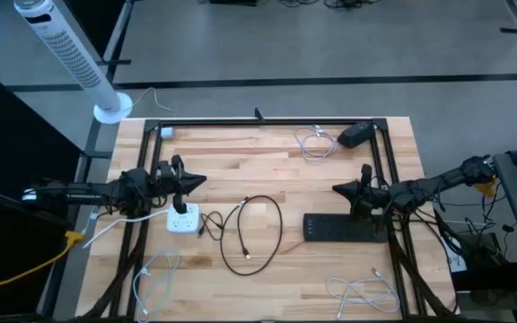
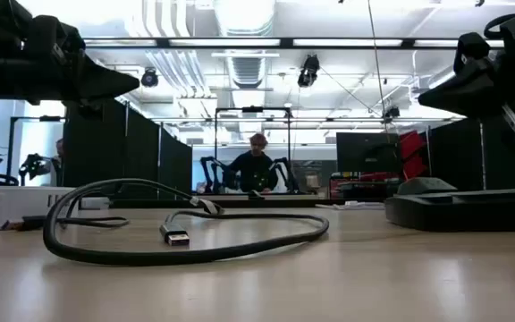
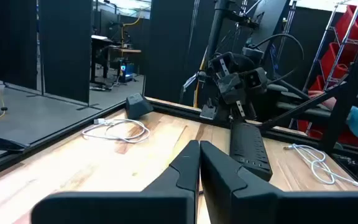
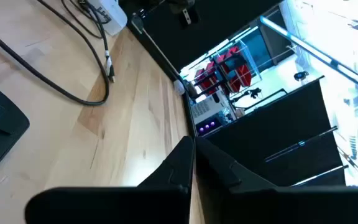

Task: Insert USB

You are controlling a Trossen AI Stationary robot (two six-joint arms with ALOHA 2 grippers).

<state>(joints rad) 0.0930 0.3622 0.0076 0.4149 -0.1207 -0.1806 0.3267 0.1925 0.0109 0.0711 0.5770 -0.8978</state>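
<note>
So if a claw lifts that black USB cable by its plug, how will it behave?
The black USB cable lies in a loose loop, so it is probably floppy and would trail behind. It looks thin, likely light. Its plug is small with a metal tip, so it may twist or slip in a grip.

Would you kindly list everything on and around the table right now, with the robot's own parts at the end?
black cable: one, black, looped at the table's middle, USB plug free
power strip: one, white, left of the loop
black hub: one, black, right of the loop
white cables: three bundles, white, far right, near right, near left
power adapter: one, black, far right corner
tower fan: one, white, beyond the far left corner
left end effector: shut, empty, above the power strip
right end effector: shut, empty, above the black hub
</note>
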